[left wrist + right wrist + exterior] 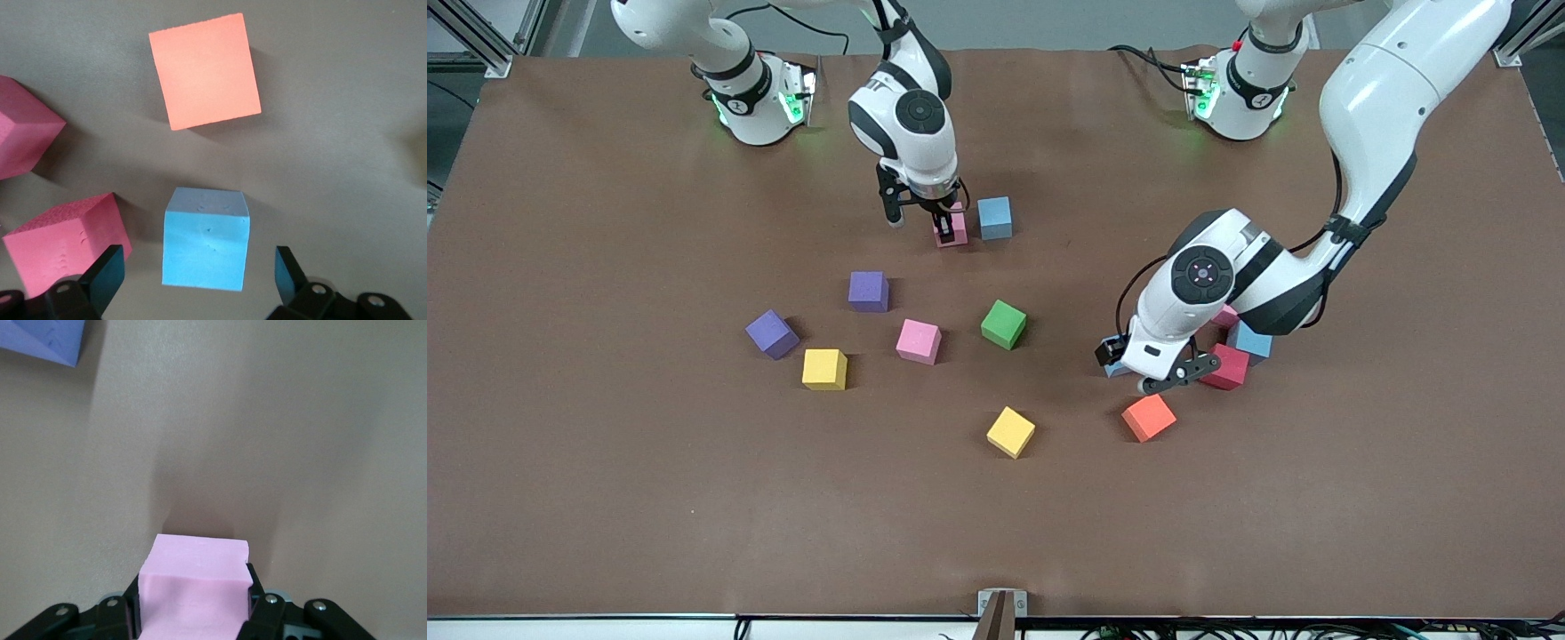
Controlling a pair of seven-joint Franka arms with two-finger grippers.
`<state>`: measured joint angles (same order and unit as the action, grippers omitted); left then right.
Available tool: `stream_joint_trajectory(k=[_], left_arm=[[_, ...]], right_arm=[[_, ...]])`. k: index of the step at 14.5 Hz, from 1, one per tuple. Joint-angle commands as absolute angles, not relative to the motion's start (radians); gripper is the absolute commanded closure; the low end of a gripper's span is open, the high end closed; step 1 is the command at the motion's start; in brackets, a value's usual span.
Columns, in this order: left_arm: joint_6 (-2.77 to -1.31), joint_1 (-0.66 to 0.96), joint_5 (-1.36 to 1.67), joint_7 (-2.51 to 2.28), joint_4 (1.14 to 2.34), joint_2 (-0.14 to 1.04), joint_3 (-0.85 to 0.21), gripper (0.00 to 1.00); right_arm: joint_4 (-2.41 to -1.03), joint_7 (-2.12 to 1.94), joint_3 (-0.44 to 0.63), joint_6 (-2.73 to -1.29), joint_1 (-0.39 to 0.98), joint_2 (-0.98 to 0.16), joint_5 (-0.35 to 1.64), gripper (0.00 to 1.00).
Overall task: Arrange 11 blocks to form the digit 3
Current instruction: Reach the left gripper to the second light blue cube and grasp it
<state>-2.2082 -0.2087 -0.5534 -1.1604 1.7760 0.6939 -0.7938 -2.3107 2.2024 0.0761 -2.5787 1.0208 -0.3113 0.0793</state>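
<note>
Here, right tool (193,613) clamped on a pink cube (195,587) beside a light blue cube (994,218), left tool (200,280) spread apart — straddling another light blue cube (205,240) near the orange cube (203,70), brown bench (605,489).

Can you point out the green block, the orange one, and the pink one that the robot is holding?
Green foam cube (1003,323), front view, on its top face.
Orange foam cube (203,70), left wrist view, middle of its top face.
Pink foam cube in the right gripper (193,613): (198,560), right wrist view, on its top face.

The left arm (1209,284) hides most of a light blue cube (1116,367) and a red cube (1226,316).
</note>
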Motion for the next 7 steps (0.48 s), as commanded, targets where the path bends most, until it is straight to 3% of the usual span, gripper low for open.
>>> stream_joint_trajectory(k=[1, 7], left_arm=[[-2.235, -0.167, -0.580, -1.184, 1.764, 0.713, -0.755, 0.01], [-2.278, -0.132, -0.626, -1.204, 1.764, 0.752, -0.713, 0.02]], right_arm=[[-2.270, 2.236, 0.083, -2.573, 1.046, -0.347, 0.098, 0.99], [-2.266, 2.240, 0.083, -2.572, 1.052, -0.354, 0.098, 0.99]])
